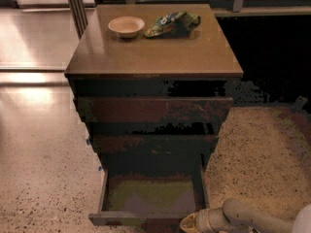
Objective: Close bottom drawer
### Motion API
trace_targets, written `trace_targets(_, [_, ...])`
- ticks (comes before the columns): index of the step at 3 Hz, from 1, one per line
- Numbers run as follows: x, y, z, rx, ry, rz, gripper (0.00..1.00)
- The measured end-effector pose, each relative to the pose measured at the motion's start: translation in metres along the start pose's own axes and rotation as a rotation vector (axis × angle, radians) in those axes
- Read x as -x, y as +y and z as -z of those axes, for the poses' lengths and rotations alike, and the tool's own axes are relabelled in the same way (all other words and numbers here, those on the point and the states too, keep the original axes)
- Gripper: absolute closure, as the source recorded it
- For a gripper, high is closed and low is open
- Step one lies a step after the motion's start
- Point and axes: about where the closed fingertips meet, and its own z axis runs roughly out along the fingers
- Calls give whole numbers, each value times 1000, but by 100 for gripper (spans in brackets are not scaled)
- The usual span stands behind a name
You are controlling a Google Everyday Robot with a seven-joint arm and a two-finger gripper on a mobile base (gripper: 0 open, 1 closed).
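The bottom drawer point(146, 220) is pulled out wide from the dark brown cabinet point(155, 57). It is a shallow box with a greyish-green floor point(153, 195) and a plain front at the lower edge of the view. My gripper point(190, 223) sits at the bottom right, at the right end of the drawer's front. My pale arm point(252, 217) reaches in from the lower right corner. The two wider drawers point(153, 109) above are slightly out.
A small cream bowl point(126, 26) and a green snack bag point(171, 24) lie on the cabinet top. Shiny floor spreads to the left, speckled floor point(257, 154) to the right. A dark wall or opening is behind on the right.
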Motion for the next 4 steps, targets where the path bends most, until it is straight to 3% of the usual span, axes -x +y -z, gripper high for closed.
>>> trace_targets(2, [12,-35,10,-145,5,42,100])
trace_targets(3, [11,-42,7,-146,15,41,100])
trace_targets(4, [17,-62,10,-186,27,72,100])
